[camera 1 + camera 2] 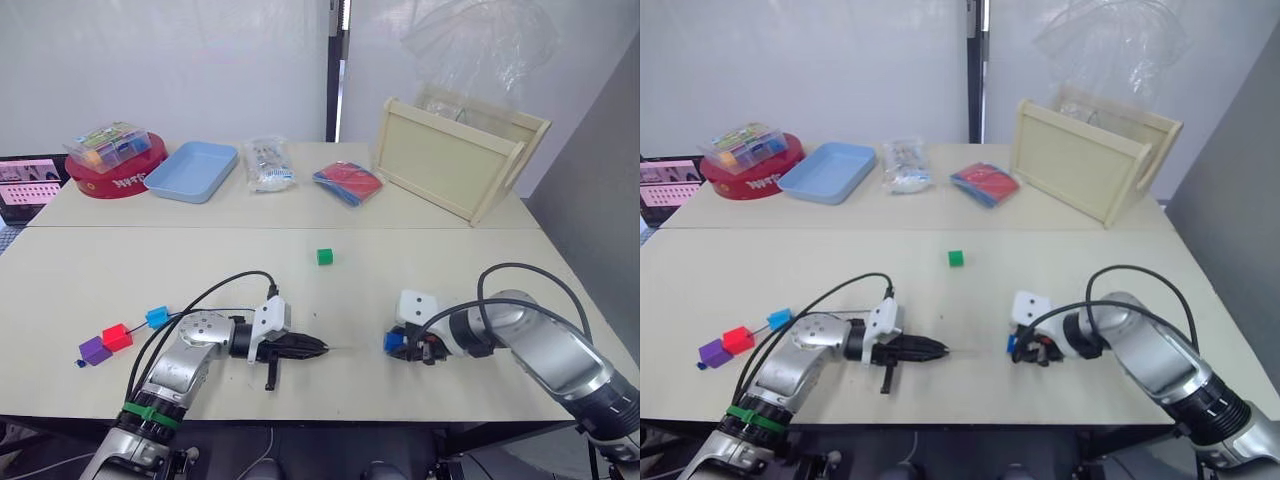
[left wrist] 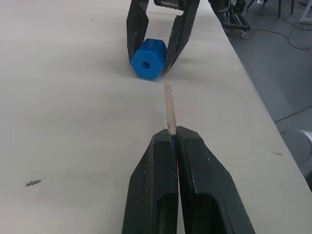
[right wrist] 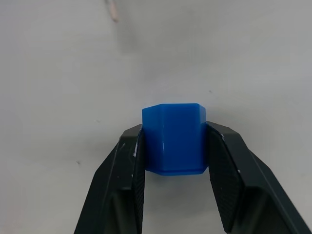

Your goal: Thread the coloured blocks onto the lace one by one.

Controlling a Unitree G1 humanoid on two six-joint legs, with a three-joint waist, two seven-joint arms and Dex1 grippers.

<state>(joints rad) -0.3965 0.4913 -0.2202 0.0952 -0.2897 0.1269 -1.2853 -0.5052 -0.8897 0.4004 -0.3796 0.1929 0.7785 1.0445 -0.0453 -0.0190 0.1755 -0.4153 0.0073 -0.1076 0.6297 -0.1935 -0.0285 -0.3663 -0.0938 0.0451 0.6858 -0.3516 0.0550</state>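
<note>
lace (image 2: 168, 106) tip is pinched between the closed fingers of the left gripper (image 2: 175, 139), its stiff pale end projecting forward so it can serve as a needle. darker blue block (image 2: 147, 59) is clamped in the right gripper (image 3: 173, 146), just ahead of the tip, bore turned toward it (slightly off-axis, judged). purple (image 1: 94, 350), red (image 1: 117, 337) and light blue (image 1: 157, 317) blocks sit behind the left gripper, apparently already strung; green block (image 1: 324, 257) lies apart, unthreaded.

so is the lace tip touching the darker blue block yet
Apart. The left wrist view shows bare table between the lace tip and the darker blue block.
</note>
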